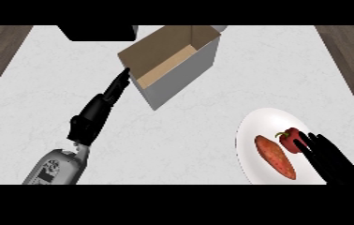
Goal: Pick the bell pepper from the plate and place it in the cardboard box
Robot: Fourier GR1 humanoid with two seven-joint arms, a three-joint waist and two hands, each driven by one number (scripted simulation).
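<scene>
A red bell pepper (290, 138) with a green stem lies on the white plate (257, 123) at the lower right, beside an orange sweet potato (275, 156). My right hand (328, 156) comes in from the lower right edge. Its straight fingers lie against the pepper's right side and hide part of it. The open cardboard box (169, 62) stands at the upper middle, turned at an angle. My left hand (100, 107) stretches up from the lower left with straight fingers, the tips touching the box's left corner.
A black object (97, 32) sits at the counter's far edge, left of the box. Dark wood strips (339, 46) run along both sides of the pale marbled counter (187, 135).
</scene>
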